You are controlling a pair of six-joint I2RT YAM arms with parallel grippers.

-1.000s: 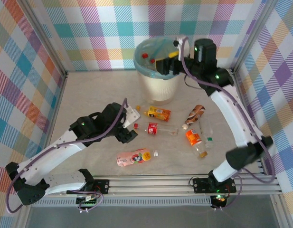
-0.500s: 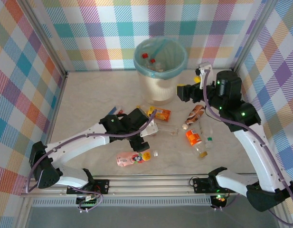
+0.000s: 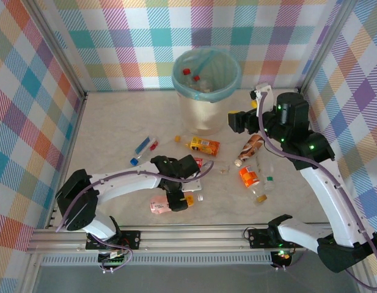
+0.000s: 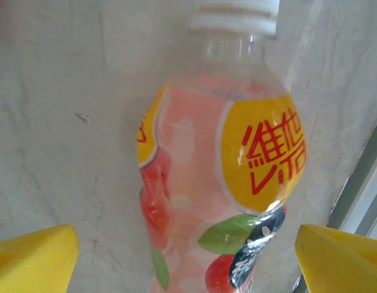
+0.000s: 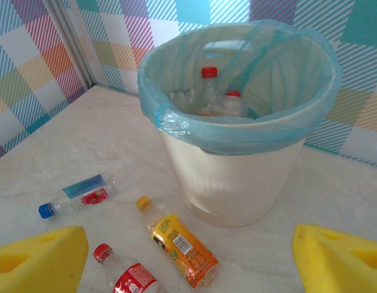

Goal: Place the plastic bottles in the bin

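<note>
A pink-labelled plastic bottle point(image 4: 200, 183) with a yellow patch and white cap lies near the table's front edge point(image 3: 159, 206). My left gripper point(image 4: 188, 262) is open and straddles it, one yellow fingertip on each side, apart from it; from above it point(image 3: 176, 201) sits over the bottle. The cream bin point(image 3: 205, 113) with its teal liner stands at the back and holds bottles with red caps point(image 5: 209, 72). My right gripper point(image 3: 236, 121) hangs open and empty to the right of the bin point(image 5: 237, 177). An orange-labelled bottle point(image 5: 182, 244) lies below it.
More bottles lie loose on the table: a blue-labelled one point(image 3: 142, 146), a red-labelled one point(image 5: 124, 276) partly under my left arm, a brown one point(image 3: 250, 148), an orange one point(image 3: 249, 177) and a clear one point(image 3: 261, 194). Plaid walls enclose three sides.
My left arm swung from the red-labelled bottle down over the pink one, jaws widening. My right arm pulled back from above the bin to its right side, then held still.
</note>
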